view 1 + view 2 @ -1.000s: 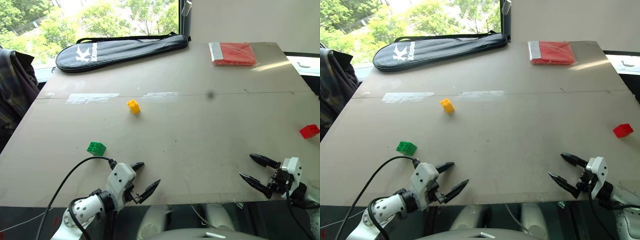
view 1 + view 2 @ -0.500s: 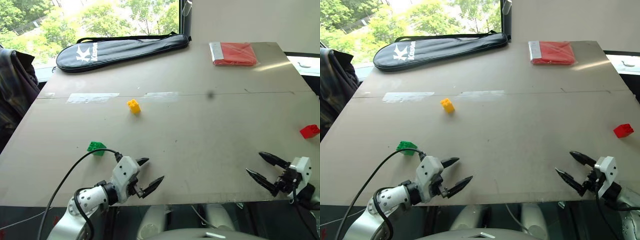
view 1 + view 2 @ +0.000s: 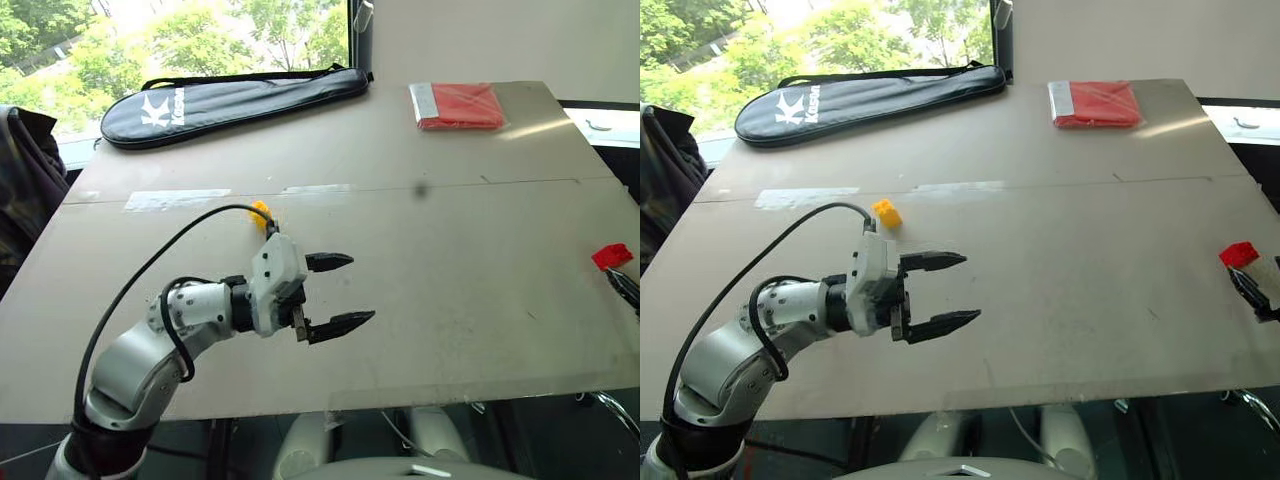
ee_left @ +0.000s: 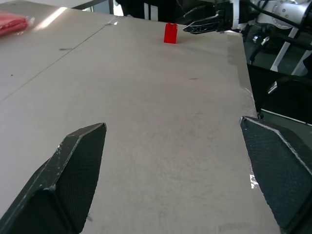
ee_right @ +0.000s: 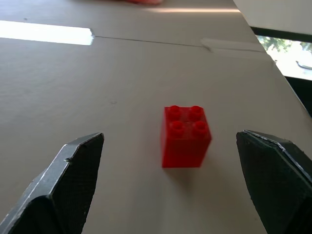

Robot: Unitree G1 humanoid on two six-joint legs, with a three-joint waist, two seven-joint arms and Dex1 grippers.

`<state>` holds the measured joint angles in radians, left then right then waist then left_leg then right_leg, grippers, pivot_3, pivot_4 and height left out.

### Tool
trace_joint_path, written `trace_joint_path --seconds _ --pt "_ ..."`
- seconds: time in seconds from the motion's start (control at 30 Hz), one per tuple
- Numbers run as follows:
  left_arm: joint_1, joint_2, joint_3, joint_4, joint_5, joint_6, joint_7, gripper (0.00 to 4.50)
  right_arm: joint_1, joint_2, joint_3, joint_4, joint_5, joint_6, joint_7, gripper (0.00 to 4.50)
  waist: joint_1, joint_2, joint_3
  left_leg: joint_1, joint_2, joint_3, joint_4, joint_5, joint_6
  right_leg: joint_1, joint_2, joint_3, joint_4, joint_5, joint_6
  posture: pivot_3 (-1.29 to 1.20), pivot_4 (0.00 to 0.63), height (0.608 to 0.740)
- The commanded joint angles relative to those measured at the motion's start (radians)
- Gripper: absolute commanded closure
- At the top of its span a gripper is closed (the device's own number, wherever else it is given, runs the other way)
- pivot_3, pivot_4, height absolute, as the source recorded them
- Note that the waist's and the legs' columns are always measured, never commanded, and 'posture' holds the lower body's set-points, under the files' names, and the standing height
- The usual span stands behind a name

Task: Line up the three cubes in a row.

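Since a second ago: left gripper (image 3: 338, 293) lifted from the near edge and swung out over the desk (image 3: 450, 250), now covering the green cube; right gripper (image 5: 173, 195) shifted out to the right edge, just short of the red cube (image 5: 185, 136). Fingers wide apart on both, holding nothing. Readable: a white "K" logo with further lettering on the long black racket bag (image 3: 230, 95) at the far left. Red cube studded on top, upright near the right edge. Yellow cube (image 3: 885, 212) near the middle left, just behind the left wrist. Flat red packet (image 3: 458, 105) at the far right corner. Grey-brown desk with tape strips (image 3: 175, 199); window with green trees beyond.
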<state>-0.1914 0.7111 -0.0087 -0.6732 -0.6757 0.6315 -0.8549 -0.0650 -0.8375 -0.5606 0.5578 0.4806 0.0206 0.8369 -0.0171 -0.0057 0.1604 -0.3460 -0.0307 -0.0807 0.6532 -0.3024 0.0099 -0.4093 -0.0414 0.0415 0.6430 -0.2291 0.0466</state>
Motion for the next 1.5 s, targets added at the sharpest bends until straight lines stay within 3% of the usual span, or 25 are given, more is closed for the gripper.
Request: trace_joint_path --seconds 0.03,0.27,0.5,0.63,0.77,0.87,0.97,1.07,1.23,1.3,1.4,1.5 --pt "-0.029 0.015 -0.004 -0.009 -0.025 0.017 -0.012 0.02 -0.093 -0.04 0.02 0.129 -0.038 -0.003 0.008 0.0 -0.004 -0.001 0.0 0.0 0.0 0.0 0.0 0.0 0.0 0.0 0.0 0.0 0.0 0.0 0.0 0.0 0.15 0.722" --pt "-0.07 0.018 -0.014 -0.012 -0.035 0.041 -0.017 0.02 -0.268 -0.052 0.078 0.347 -0.065 -0.003 0.134 0.0 -0.001 -0.001 0.001 0.0 0.0 0.001 0.0 0.0 0.0 0.0 0.001 0.001 0.0 0.0 0.0 0.0 0.15 0.722" --pt "-0.089 0.024 -0.007 -0.014 -0.044 0.053 -0.015 0.02 -0.352 -0.055 0.117 0.488 -0.133 -0.105 0.132 0.0 -0.002 -0.001 0.001 -0.001 0.0 0.0 0.001 0.001 -0.002 0.0 0.001 0.001 0.0 0.0 0.0 0.0 0.15 0.722" --pt "-0.096 0.033 -0.011 -0.006 -0.037 0.05 -0.023 0.0 -0.369 -0.056 0.113 0.522 -0.138 -0.146 0.145 1.28 -0.002 -0.001 0.001 -0.001 0.0 0.001 0.001 0.001 -0.002 0.0 0.0 0.001 0.0 0.0 0.0 0.0 0.15 0.722" --pt "-0.106 0.037 -0.015 0.005 -0.036 0.043 -0.034 0.0 -0.376 -0.053 0.114 0.534 -0.143 -0.17 0.158 3.11 -0.003 -0.001 0.001 0.0 0.0 0.001 0.001 0.001 -0.002 0.0 0.001 0.002 0.0 0.001 0.001 0.0 0.15 0.722" --pt "-0.107 0.043 -0.019 0.021 -0.021 0.029 -0.049 0.0 -0.367 -0.043 0.112 0.519 -0.139 -0.181 0.16 3.24 -0.004 -0.001 0.001 0.0 0.0 0.001 0.001 0.001 -0.002 0.0 0.001 0.002 0.0 0.001 0.001 0.0 0.15 0.722" --pt "-0.091 0.051 -0.013 0.042 0.001 0.009 -0.06 0.0 -0.294 0.001 0.124 0.398 -0.126 -0.194 0.193 3.24 -0.003 -0.001 0.001 0.0 0.0 0.001 0.001 0.001 -0.003 0.0 0.001 0.002 0.0 0.001 0.001 0.0 0.15 0.722" --pt "-0.055 0.066 -0.005 0.06 0.026 -0.016 -0.069 0.0 -0.147 0.09 0.147 0.095 -0.077 -0.119 0.192 3.24 -0.003 -0.001 0.001 0.0 0.001 0.0 0.001 0.001 -0.002 0.0 0.001 0.001 0.0 0.001 0.001 0.0 0.15 0.722" --pt "-0.02 0.076 -0.004 0.079 0.053 -0.055 -0.089 0.0 0.086 0.277 0.261 -0.543 -0.067 0.109 -0.071 3.24 -0.003 -0.001 0.001 0.0 0.002 -0.006 0.001 0.001 -0.002 -0.001 0.001 0.001 0.003 0.001 0.001 0.0 0.15 0.722" --pt "-0.018 0.074 -0.006 0.085 0.06 -0.063 -0.091 0.0 0.144 0.373 0.365 -0.756 -0.068 0.173 -0.154 3.24 -0.003 -0.001 0.001 0.0 0.002 -0.006 0.001 0.001 -0.002 -0.002 0.001 0.001 0.004 0.001 0.001 0.0 0.15 0.722" --pt "-0.023 0.074 -0.007 0.094 0.063 -0.067 -0.096 0.0 0.17 0.407 0.48 -0.878 -0.116 0.189 -0.157 3.24 0.001 0.001 0.002 0.0 0.002 -0.007 0.001 0.001 -0.003 -0.003 0.001 0.0 0.005 0.0 0.001 0.0 0.15 0.722" --pt "-0.034 0.077 -0.013 0.105 0.067 -0.067 -0.108 0.0 0.14 0.377 0.571 -0.853 -0.165 0.143 -0.081 3.24 0.006 -0.001 0.002 -0.001 0.0 -0.007 0.003 0.002 -0.004 -0.002 0.0 0.0 0.004 0.001 0.001 0.0 0.15 0.722"
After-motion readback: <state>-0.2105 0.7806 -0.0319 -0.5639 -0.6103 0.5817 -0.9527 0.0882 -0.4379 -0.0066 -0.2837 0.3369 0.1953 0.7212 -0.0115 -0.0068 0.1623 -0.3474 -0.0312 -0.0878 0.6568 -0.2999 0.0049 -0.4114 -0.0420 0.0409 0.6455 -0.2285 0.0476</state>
